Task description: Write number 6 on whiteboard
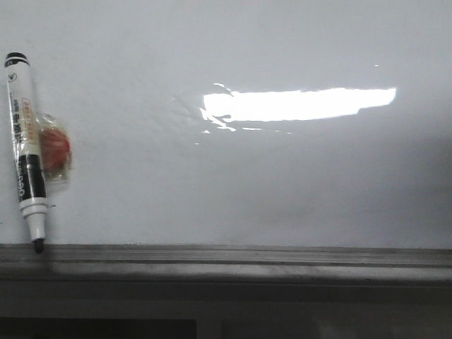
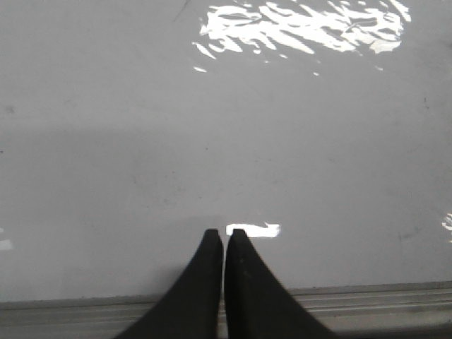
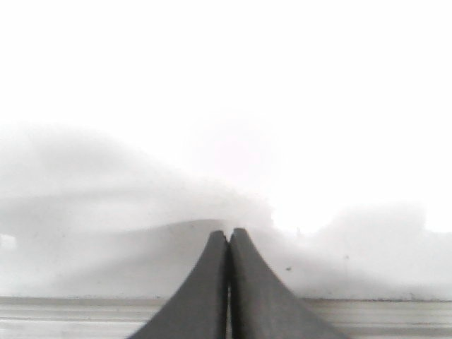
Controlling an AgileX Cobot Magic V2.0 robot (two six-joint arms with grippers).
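The whiteboard (image 1: 247, 176) fills the front view, glossy white-grey with a bright rectangular reflection. No number 6 shows on it. A black-and-white marker (image 1: 25, 152) lies at its far left, tip down on the grey ledge (image 1: 247, 263), uncapped. Neither gripper shows in the front view. My left gripper (image 2: 223, 233) is shut and empty over the whiteboard (image 2: 212, 141) near the ledge. My right gripper (image 3: 229, 232) is shut and empty over the whiteboard (image 3: 212, 106), which is washed out by glare.
A small clear packet with a red-orange thing inside (image 1: 55, 148) lies right beside the marker. The grey metal ledge also runs under the fingers in the left wrist view (image 2: 367, 300) and the right wrist view (image 3: 70, 318).
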